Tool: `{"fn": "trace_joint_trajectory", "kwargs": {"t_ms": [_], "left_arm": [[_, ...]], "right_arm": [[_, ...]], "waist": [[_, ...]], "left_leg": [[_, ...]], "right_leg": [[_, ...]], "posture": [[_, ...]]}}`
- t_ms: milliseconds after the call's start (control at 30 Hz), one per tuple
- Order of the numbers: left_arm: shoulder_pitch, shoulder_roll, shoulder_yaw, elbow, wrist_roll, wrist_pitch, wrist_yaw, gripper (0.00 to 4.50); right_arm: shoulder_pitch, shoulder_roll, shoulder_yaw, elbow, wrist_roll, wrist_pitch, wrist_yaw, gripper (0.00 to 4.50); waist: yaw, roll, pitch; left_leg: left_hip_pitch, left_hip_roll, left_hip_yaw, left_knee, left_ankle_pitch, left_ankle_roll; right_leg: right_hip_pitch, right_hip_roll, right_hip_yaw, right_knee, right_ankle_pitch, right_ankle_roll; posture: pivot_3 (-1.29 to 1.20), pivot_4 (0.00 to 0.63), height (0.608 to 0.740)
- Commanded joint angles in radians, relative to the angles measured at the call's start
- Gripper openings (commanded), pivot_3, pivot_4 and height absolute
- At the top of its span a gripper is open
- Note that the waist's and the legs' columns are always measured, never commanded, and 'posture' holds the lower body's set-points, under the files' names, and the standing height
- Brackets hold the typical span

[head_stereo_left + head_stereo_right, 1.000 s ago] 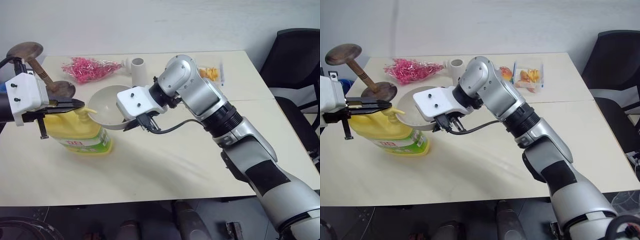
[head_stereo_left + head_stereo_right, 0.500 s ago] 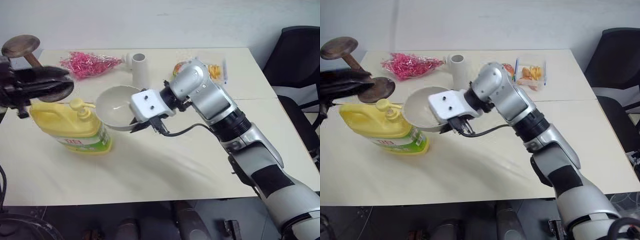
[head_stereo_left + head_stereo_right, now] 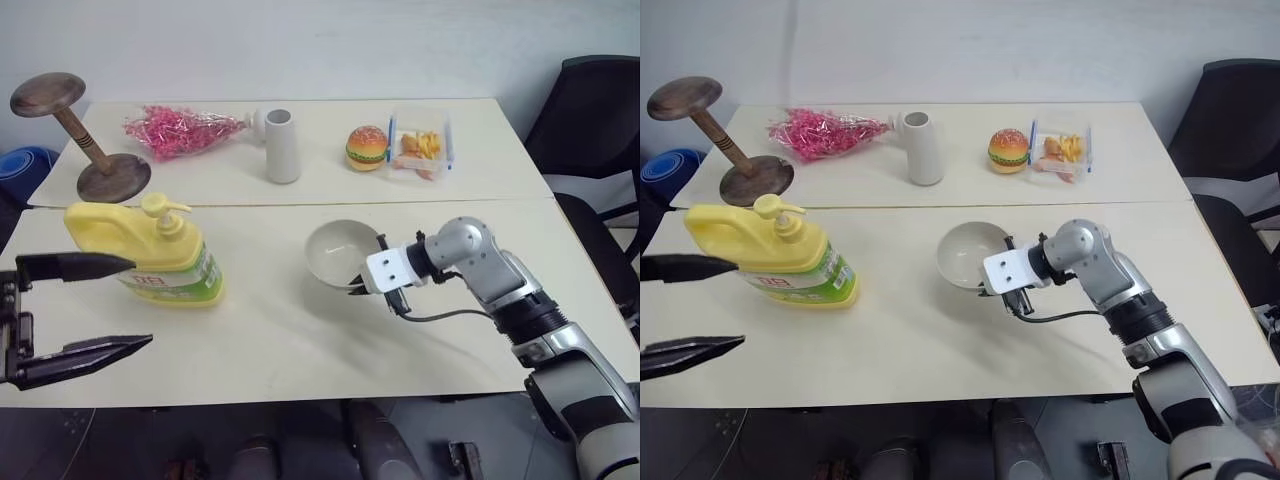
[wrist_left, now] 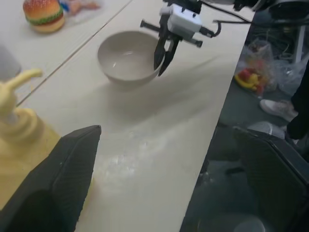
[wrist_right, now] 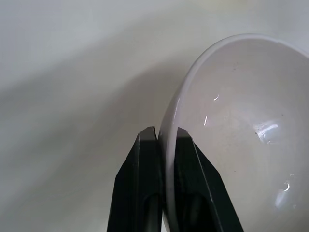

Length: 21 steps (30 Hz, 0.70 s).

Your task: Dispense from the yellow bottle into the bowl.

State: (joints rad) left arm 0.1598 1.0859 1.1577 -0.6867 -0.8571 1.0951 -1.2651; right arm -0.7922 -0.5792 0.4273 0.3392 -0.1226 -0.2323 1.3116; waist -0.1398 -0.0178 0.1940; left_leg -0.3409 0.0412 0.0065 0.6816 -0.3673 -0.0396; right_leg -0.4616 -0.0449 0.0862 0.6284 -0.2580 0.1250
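From where I sit, the pumping looks done or nearly so: a small glossy puddle shines inside the bowl point(image 5: 241, 125), and the yellow bottle point(image 3: 150, 255) stands upright on the table point(image 3: 300, 350) with nothing touching its pump. What is left, by my reading, is to let go of the bowl and clear both arms (I can't tell whether the bowl is fully seated on the table or just above it).

Taking the table as a clock face with me at six, the bottle sits at about nine o'clock, the bowl a little past centre toward three. Well apart from each other.

The right gripper point(image 3: 362, 287) is clamped on the bowl's near rim, one black finger inside the wall and one outside, as its wrist view shows plainly. Its forearm comes in from four o'clock, the wrist bent so the fingers point toward nine and somewhat downward.

The left gripper point(image 3: 90, 305) has its two black fingers spread wide, holding nothing. It hangs off the table's edge at about eight o'clock, near the bottle but not touching it, fingers pointing toward three.
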Motion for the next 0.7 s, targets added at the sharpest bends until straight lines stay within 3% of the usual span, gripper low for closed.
{"fn": "trace_joint_trajectory", "kwargs": {"t_ms": [33,267,400,533,633,700], "left_arm": [[0.056,-0.035,0.051,-0.039,0.025,-0.057,0.009,4.50],[0.118,-0.087,0.058,-0.013,0.010,-0.108,0.051,4.50],[0.156,-0.096,0.090,0.027,0.003,-0.124,0.047,4.50],[0.193,-0.092,0.126,0.075,0.002,-0.138,0.039,4.50],[0.190,-0.081,0.140,0.131,0.009,-0.155,0.055,4.50],[0.190,-0.078,0.140,0.151,0.013,-0.170,0.062,4.50]], "right_arm": [[0.014,-0.006,-0.032,0.016,0.002,-0.044,-0.043,0.62],[0.035,-0.028,-0.084,0.037,0.054,-0.003,-0.059,3.05],[0.020,-0.127,-0.192,-0.042,0.234,0.116,0.100,4.44],[-0.024,-0.307,-0.265,-0.045,0.408,0.240,0.288,4.48],[-0.077,-0.472,-0.238,0.033,0.522,0.336,0.303,4.48],[-0.095,-0.521,-0.227,0.065,0.569,0.378,0.303,4.48]], "waist": [[0.001,0.000,0.000],[0.003,0.000,0.000],[0.007,0.000,0.000],[0.017,0.000,0.000],[0.020,0.001,0.001],[0.023,0.001,0.001]], "left_leg": [[0.000,0.000,0.000,0.000,0.000,0.000],[0.001,0.000,0.000,0.000,-0.001,-0.001],[0.001,0.000,0.000,0.000,-0.001,-0.001],[0.002,0.000,0.001,0.000,-0.003,0.002],[0.003,0.000,0.002,0.000,-0.003,0.003],[0.004,0.000,0.003,0.000,-0.004,0.005]], "right_leg": [[0.000,0.000,0.000,0.000,0.000,0.000],[0.001,-0.001,0.001,0.000,0.000,0.000],[0.001,-0.001,0.001,-0.001,0.000,0.000],[0.002,-0.001,0.000,-0.002,0.000,0.000],[0.003,-0.001,0.001,-0.002,0.000,-0.001],[0.003,0.000,0.001,-0.003,-0.001,-0.002]], "posture": [[0.00,0.150,0.740],[0.00,0.150,0.740],[0.00,0.150,0.740],[0.00,0.150,0.740],[0.00,0.150,0.740],[0.00,0.150,0.740]]}}
